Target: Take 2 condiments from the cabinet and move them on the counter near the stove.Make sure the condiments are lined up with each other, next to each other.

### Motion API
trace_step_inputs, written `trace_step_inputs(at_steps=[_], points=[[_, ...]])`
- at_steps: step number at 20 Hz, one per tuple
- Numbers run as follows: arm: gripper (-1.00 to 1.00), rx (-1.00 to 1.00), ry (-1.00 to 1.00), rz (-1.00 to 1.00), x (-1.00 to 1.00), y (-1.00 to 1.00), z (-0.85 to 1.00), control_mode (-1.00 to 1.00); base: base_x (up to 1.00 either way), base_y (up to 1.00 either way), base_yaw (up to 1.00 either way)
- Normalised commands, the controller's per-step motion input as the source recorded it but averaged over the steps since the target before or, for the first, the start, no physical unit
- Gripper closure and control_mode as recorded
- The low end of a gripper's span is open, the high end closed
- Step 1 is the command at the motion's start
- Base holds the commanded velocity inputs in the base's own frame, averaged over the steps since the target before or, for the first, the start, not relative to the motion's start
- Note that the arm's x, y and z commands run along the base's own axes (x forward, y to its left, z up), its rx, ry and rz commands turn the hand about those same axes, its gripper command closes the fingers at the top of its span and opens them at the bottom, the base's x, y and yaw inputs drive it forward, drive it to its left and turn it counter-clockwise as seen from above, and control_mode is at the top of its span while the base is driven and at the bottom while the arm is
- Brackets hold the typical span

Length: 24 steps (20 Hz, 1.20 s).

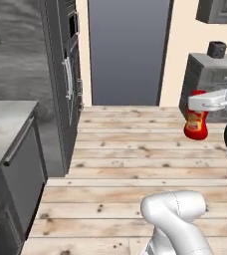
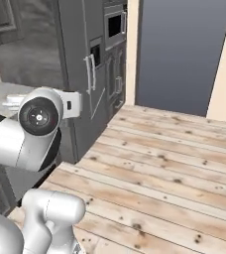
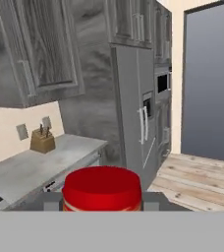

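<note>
Above wood floor (image 1: 135, 149): red bottle (image 1: 196, 121) pinched upright in claw (image 1: 203, 103), clear of table (image 3: 35, 167); knife block (image 3: 42, 140) on table by wall.

The arm reaches up at mid height, its gripper (image 1: 199, 105) clamped on the red squeeze bottle (image 1: 196, 125), carried upright.

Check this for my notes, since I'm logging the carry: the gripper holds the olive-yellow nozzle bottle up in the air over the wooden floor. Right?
Not quite. The bottle in the gripper is the red squeeze bottle, not the olive-yellow one; the left base view shows its red body and yellow-red label. The rest stands: it hangs in the air over the wooden floor.
</note>
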Motion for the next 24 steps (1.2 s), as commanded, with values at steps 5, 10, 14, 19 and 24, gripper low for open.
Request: trace_step_inputs(at_steps=[5,10,14,19,24], points=[[1.0,0.0,0.0,0.0,0.0,0.0,0.0,1.0,0.65,-0.99,-0.55],[1.0,0.0,0.0,0.0,0.0,0.0,0.0,1.0,0.99,-0.53,-0.33],[1.0,0.0,0.0,0.0,0.0,0.0,0.0,1.0,1.0,-0.01,-0.2],[1.0,0.0,0.0,0.0,0.0,0.0,0.0,1.0,1.0,0.0,-0.13],[1.0,0.0,0.0,0.0,0.0,0.0,0.0,1.0,1.0,0.0,-0.1]])
